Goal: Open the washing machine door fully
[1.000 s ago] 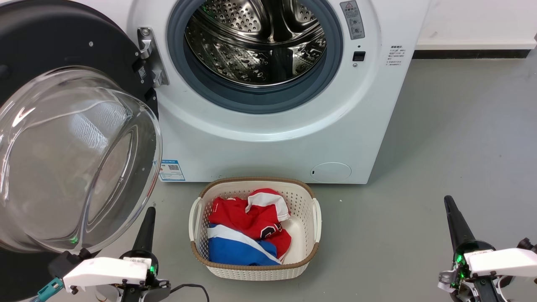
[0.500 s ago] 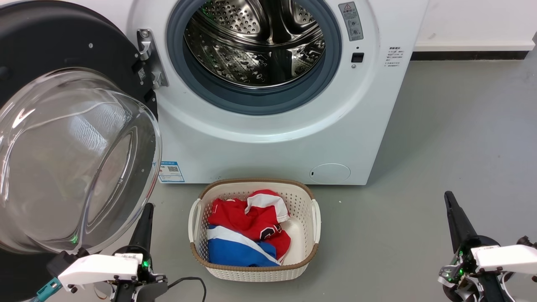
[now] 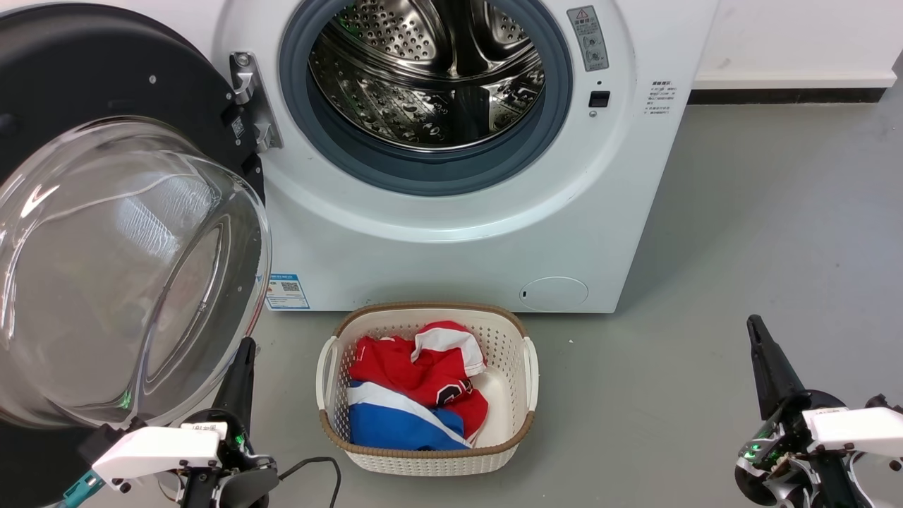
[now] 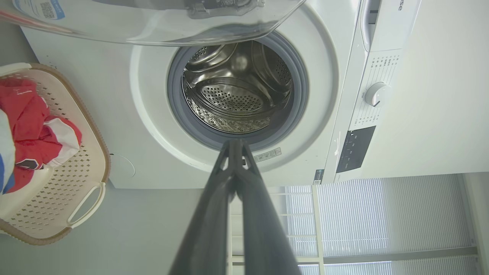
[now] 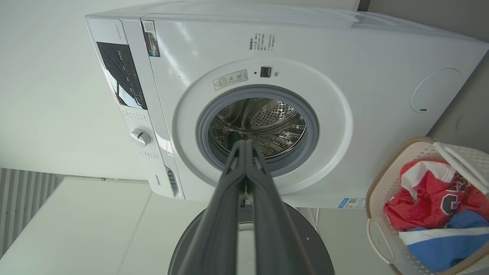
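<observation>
Glossy black door unmoved, wide open

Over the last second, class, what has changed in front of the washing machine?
Little. The room slid slightly down the head view, so the camera moved. The left claw and the right claw stayed shut and empty, their wrists drifting slightly outward. Nothing gripped or released. The door stayed wide open; the basket stayed put.

The washing machine door — round, with a wide glossy black rim and a bulging clear glass bowl at its centre. It is swung wide open on the metal hinge at its right edge (the bowl's bulge faces outward) and stands left of the drum opening — well clear of it.
</observation>
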Robot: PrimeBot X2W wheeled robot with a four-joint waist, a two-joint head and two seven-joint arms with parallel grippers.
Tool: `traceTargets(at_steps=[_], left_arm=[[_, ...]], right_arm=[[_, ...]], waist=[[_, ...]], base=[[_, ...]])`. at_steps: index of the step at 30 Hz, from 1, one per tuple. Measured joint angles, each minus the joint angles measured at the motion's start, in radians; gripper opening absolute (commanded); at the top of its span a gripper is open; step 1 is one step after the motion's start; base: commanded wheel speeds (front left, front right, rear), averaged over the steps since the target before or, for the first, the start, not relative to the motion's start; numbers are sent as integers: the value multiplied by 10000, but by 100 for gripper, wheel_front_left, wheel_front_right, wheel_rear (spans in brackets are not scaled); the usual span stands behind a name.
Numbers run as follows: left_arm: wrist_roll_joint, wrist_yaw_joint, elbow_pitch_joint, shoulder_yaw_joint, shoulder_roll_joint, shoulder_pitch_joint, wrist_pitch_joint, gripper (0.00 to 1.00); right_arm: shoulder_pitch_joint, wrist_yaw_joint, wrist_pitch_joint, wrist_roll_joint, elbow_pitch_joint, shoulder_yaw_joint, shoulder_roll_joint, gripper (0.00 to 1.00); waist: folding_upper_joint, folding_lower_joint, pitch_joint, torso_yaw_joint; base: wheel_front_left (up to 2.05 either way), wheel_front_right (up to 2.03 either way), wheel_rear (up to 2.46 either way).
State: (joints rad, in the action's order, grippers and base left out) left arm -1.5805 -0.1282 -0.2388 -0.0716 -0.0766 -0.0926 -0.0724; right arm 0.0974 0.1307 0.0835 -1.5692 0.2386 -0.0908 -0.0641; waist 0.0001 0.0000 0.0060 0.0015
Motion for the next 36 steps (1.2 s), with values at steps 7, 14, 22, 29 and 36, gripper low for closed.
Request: traceTargets(at_steps=[7,14,22,29,36], left_arm=[[-462,-8,-36,-71,12,-78,-128,0],[-589,-8,-48,-113,31,-98,-174,0],[-575,-8,-52,-151,65,-100,-209,0],[-550,-10,-52,-178,86,-100,-215,0],[-518,-10,-54,-199,104,-101,-219,0]], right_arm=[[24,0,144,-445,38,-35,4,0],[57,0,184,-573,54,-59,8,0],[57,0,196,-569,56,-81,19,0],[57,0,199,-568,56,-94,27,0],[57,0,226,-564,56,-109,35,0]], waist=[[0,0,-24,-13],[0,0,-29,-15],[-1,0,-29,-15],[0,0,-29,-15],[0,0,-30,-15]], base=[[0,0,0],[0,0,0],[0,0,0],[0,0,0],[0,0,0]])
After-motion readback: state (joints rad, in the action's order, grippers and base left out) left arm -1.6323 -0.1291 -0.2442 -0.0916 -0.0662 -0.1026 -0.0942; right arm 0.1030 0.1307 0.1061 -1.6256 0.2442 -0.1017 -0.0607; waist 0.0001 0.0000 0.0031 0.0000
